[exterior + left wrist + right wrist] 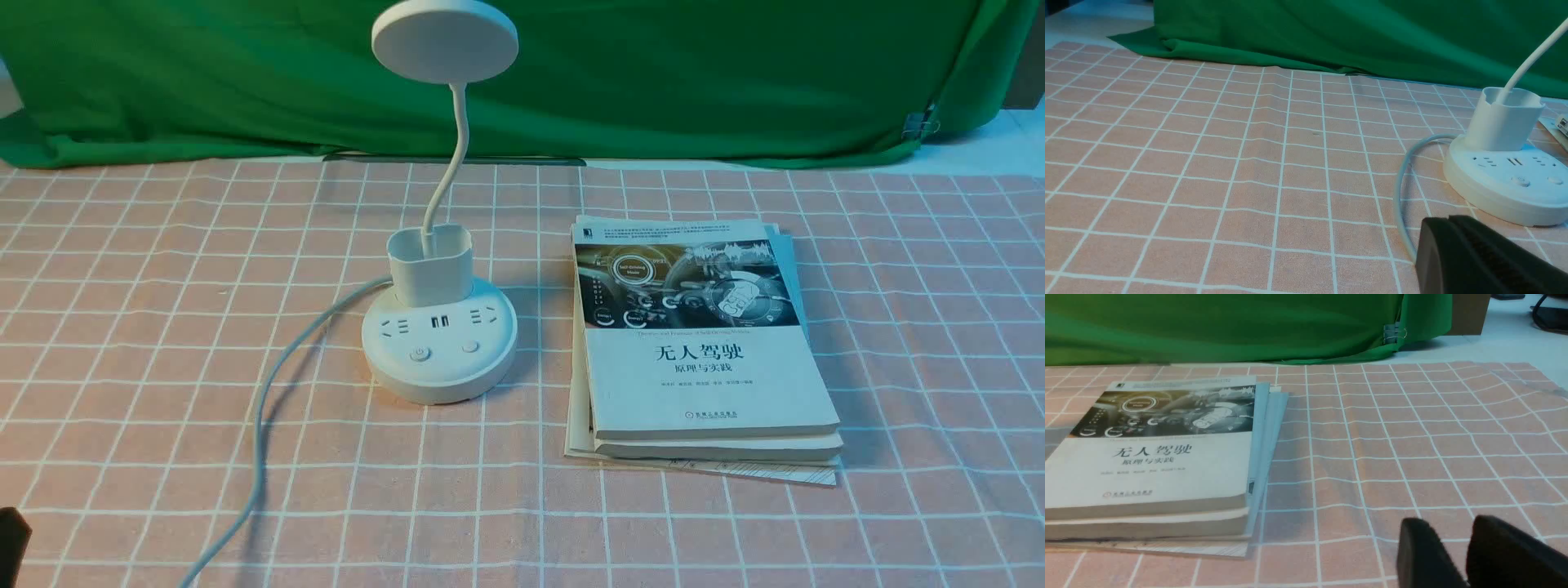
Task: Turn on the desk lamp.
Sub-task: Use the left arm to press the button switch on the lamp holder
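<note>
White plastic makes up the desk lamp point(439, 367), which stands left of centre in the front view, its round head point(445, 41) at the top edge and two buttons low on its base. Beside it, right of centre, lies a stack of books point(702, 384) on the checked bench point(922, 392).

The left fingers point(1433, 245), lower right in their wrist view, look pressed together; the right fingers point(1453, 547), lower right in theirs, stand a little apart with nothing between them.

The step in hand seems to be reaching for a button. The left arm looks nearer, and closed tips would suit a press. I would aim for the button with the power mark point(420, 354), come in above the cord point(260, 425), then push straight down at its middle and lift off cleanly. A slanting push might slide the base or tip the cup point(433, 269) and neck.
</note>
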